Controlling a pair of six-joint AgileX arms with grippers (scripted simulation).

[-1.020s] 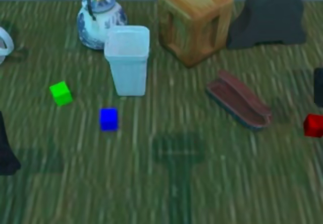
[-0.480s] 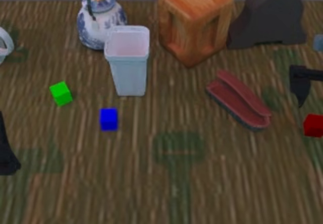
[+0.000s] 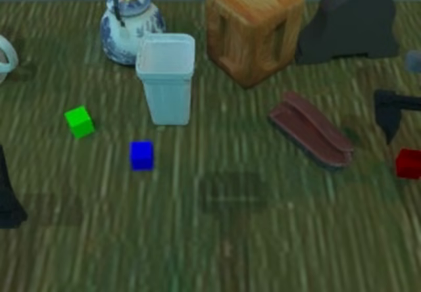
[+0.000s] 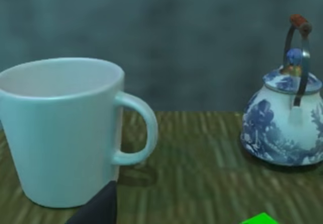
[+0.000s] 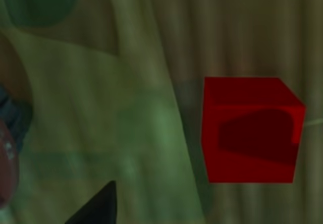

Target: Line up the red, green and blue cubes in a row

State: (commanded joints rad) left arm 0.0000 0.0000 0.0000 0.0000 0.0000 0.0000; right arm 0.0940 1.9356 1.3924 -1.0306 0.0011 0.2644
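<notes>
Sitting flat at the table's right edge: red cube [image 3: 408, 163], rigid, light, smooth-faced; best taken across two opposite side faces. Lying toward the left edge: green cube [image 3: 79, 121], with blue cube [image 3: 141, 155] nearby. Hovering just beyond the red cube: right gripper [image 3: 393, 113], holding nothing; jaw opening cannot be told. Parking at the left edge: left gripper [image 3: 8, 200].

Kettle [image 3: 130, 27] behind bin [image 3: 166, 81], wooden box [image 3: 253, 25] to their right, brush [image 3: 310, 129] (lying flat) further right
</notes>
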